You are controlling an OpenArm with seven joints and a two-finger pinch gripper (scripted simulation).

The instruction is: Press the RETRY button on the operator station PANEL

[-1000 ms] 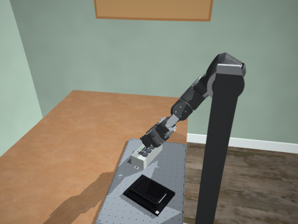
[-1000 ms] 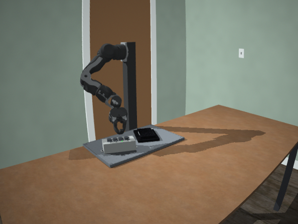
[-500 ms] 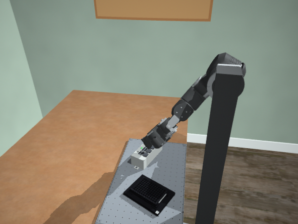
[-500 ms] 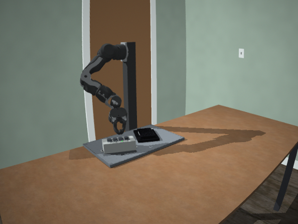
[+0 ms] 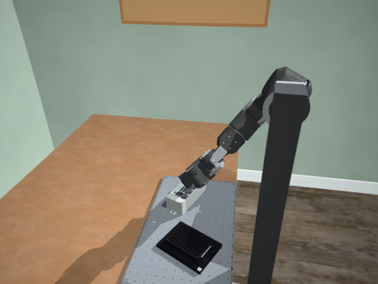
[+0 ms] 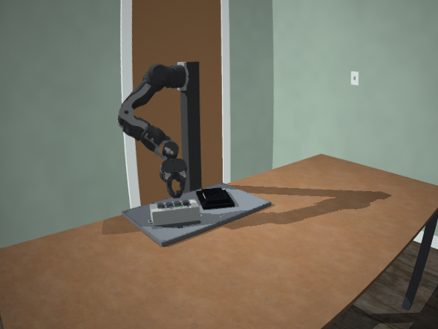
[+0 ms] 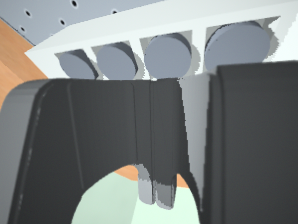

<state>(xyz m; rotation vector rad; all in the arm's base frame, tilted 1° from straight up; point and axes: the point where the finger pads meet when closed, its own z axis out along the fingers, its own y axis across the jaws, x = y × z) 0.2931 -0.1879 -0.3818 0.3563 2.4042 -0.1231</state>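
A brown wooden tabletop [image 6: 280, 258] in a green-walled room carries a grey perforated metal baseplate [image 6: 254, 201]; the arm's dark jaws hang together, empty, above the white button panel [image 6: 173, 215].

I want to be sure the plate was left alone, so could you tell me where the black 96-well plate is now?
In the top view, the black 96-well plate lies on the grey perforated board, nearer the camera than the white button box.

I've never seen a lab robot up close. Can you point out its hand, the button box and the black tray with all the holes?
hand [image 6: 175, 192], exterior view, closed fingertips.
PANEL [image 6: 173, 216], exterior view, white front wall.
96-well plate C15 [image 5: 188, 239], top view, grid of wells.
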